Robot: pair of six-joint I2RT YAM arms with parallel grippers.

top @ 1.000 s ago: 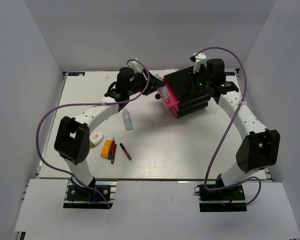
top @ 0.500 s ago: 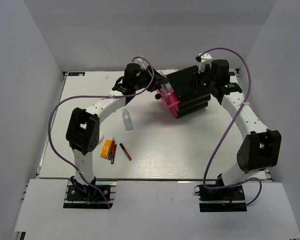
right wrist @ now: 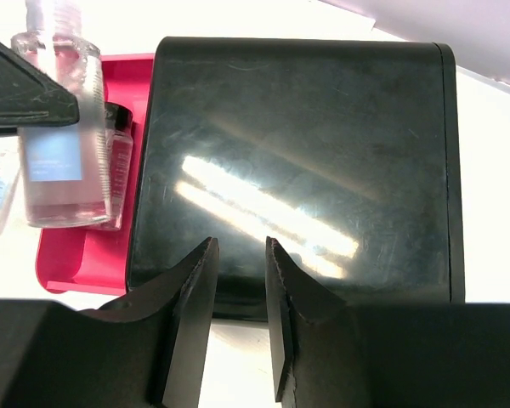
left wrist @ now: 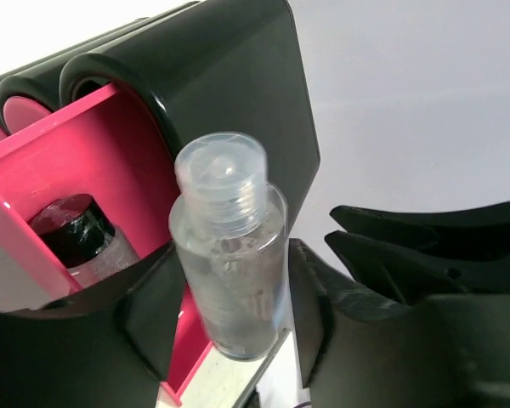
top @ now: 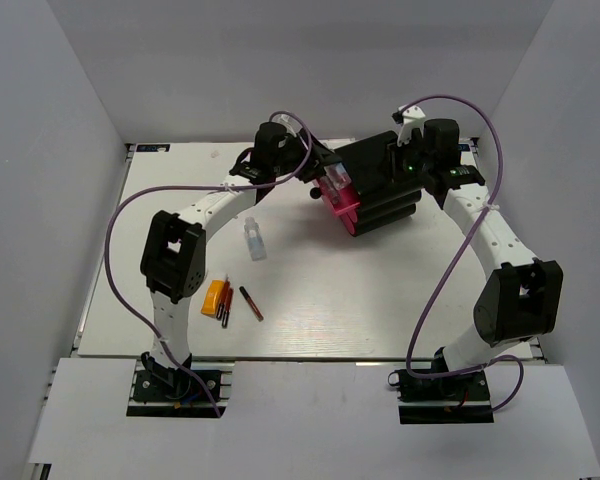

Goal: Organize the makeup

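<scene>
Left hand [left wrist: 234, 285] is clamped on the clear bottle [left wrist: 229, 225], one finger on each side of its body, cap pointing up toward the wrist camera. Right hand [right wrist: 238, 319] has its fingers narrowly apart with nothing between them, over the top of the black organizer box [top: 385, 185]. The box sits by the far edge of the tabletop [top: 380, 300], right of centre.

The top pink drawer [left wrist: 110, 144] stands open toward the left arm, which is the nearer one. The bottle hangs at the open tray beside the dark-capped jar [left wrist: 75, 231] lying inside. Exact tilt is unclear, and the fingers hide whether its base touches the drawer.

Second clear bottle [top: 254, 240], orange tube [top: 215, 297] and pencils [top: 251, 303] lie loose toward the near-left corner.
</scene>
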